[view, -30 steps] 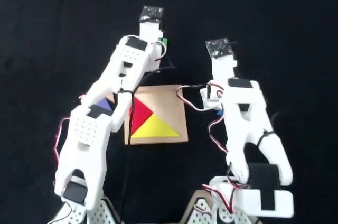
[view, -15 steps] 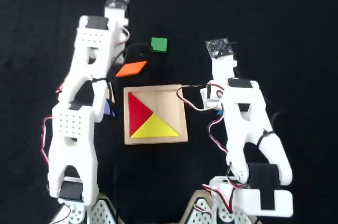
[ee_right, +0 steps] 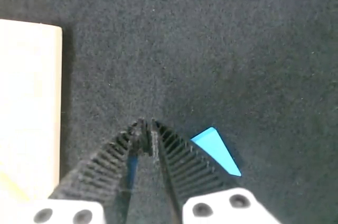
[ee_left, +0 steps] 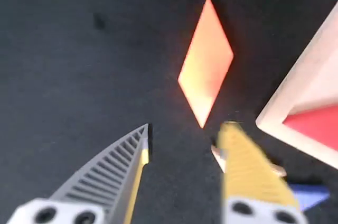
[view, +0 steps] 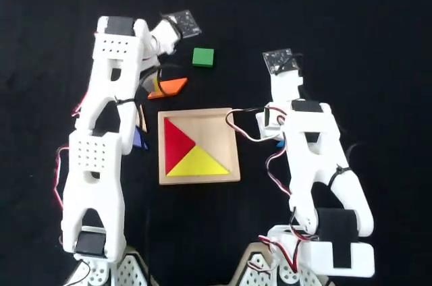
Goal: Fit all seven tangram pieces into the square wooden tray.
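Left hand (ee_left: 186, 129) spread, poised just short of orange parallelogram (ee_left: 207, 63) (thin, lying flat) on the surface (view: 351, 43) near the tray (view: 200, 112) corner. Risk: piece skids or tips as hand closes, missing the pinch.

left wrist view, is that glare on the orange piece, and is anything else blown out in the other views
Left wrist view: yes, the orange piece is washed pale at its middle. Right wrist view: the tray edge is lit almost white. High view: the red piece and yellow piece look evenly lit, with no hot spot.
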`<state>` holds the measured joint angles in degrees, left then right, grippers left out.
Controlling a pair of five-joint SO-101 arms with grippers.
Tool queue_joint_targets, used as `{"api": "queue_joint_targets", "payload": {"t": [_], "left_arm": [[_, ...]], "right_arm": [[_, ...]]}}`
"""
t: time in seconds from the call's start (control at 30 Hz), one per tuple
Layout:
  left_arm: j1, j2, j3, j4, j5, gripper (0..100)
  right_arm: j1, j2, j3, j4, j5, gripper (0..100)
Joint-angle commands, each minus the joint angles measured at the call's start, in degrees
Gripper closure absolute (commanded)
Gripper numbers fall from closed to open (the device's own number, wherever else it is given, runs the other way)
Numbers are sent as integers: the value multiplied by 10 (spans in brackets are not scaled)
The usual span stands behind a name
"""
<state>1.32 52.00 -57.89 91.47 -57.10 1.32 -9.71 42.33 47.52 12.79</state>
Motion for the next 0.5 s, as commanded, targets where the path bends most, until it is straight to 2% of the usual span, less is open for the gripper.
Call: {"api": "queue_joint_targets", "payload": {"t": [0.0,0.1,0.2,0.3,0.47], "left_arm": [[10,25,-65,2,-6,768],[29,48,-105,26,-11,776],[40,69,-132,35,-59,776],[44,95,-162,25,-89,776],[53,150,-203,0,-93,775]], "right_arm": [[-9,-23,-2,-9,5,985],[-9,-23,-2,-9,5,985],[-9,-23,-3,-9,5,985],[-10,-23,-3,-9,5,985],[-10,-23,-3,-9,5,985]]}}
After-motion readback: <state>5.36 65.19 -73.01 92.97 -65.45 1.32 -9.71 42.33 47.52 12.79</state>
